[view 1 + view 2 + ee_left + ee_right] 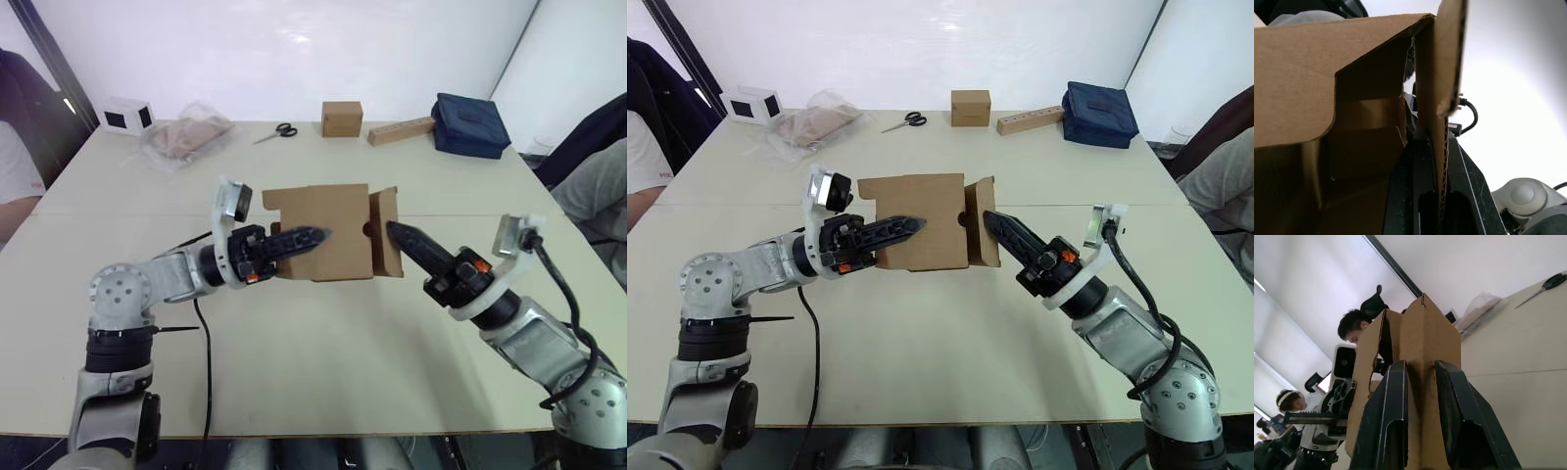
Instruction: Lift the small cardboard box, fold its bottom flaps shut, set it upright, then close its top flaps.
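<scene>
The small cardboard box [328, 230] is held off the table, lying on its side, its open ends facing left and right. My left gripper [315, 235] is shut on the box's near wall, and the left wrist view shows that wall [1441, 196] pinched between the two fingers. On the box's right end, one flap [386, 235] stands out. My right gripper [392, 229] has its tips against that flap. In the right wrist view its fingers [1396, 396] stand a little apart, with the cardboard [1422, 333] face-on beyond them.
Along the far edge of the table are a flapless brown cube [342, 118], a long tan block [400, 130], a navy bag [470, 123], scissors [277, 131], a plastic bag [186, 135] and a small white box [125, 116]. People sit at both table ends.
</scene>
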Robot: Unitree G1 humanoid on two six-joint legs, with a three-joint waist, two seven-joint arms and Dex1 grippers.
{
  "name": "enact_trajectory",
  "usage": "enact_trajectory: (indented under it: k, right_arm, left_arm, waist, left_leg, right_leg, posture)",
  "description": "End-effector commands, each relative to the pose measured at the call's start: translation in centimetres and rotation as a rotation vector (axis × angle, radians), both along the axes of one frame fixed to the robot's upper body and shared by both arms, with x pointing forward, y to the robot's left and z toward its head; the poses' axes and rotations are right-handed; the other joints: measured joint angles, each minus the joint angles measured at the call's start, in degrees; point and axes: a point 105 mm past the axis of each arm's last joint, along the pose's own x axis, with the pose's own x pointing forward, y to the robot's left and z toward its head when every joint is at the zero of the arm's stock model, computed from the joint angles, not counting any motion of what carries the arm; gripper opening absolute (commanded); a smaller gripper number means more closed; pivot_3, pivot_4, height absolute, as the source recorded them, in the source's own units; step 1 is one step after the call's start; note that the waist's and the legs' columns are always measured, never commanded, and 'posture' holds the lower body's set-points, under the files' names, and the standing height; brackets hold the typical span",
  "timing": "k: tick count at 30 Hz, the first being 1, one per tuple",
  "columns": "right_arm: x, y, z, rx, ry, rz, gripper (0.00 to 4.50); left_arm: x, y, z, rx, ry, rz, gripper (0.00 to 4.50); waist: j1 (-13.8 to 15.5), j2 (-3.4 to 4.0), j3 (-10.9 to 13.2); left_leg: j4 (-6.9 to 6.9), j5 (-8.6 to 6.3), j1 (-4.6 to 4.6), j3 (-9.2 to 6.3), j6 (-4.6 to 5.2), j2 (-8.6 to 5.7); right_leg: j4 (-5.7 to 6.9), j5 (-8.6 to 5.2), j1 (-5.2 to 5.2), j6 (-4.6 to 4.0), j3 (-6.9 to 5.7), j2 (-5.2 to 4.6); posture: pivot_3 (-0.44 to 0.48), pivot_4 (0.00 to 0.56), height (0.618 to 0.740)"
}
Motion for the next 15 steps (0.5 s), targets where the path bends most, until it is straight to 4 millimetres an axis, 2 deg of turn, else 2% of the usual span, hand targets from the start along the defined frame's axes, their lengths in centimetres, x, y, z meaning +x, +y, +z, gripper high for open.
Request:
enact_trajectory:
  k: [1,15]
  right_arm:
    - [-0.1,0.2,0.8,0.004,-0.038,-0.004,0.88]
    - [-0.6,1.6,1.0,-0.008,-0.049,0.008,0.88]
  left_arm:
    - [-0.8,-0.3,0.9,-0.020,-0.045,-0.033,0.00]
    - [-0.6,-0.8,0.6,-0.017,-0.040,-0.028,0.00]
  waist:
    - [0.01,0.00,0.00]
    - [0.00,0.00,0.00]
  left_leg:
    - [0.00,0.00,0.00,0.00,0.00,0.00]
    - [0.00,0.00,-0.01,0.00,0.00,0.00]
  right_leg:
    - [0.00,0.00,0.00,0.00,0.00,0.00]
    - [-0.01,0.00,-0.01,0.00,0.00,-0.01]
  posture:
    - [0.000,0.150,0.740]
    - [0.000,0.150,0.740]
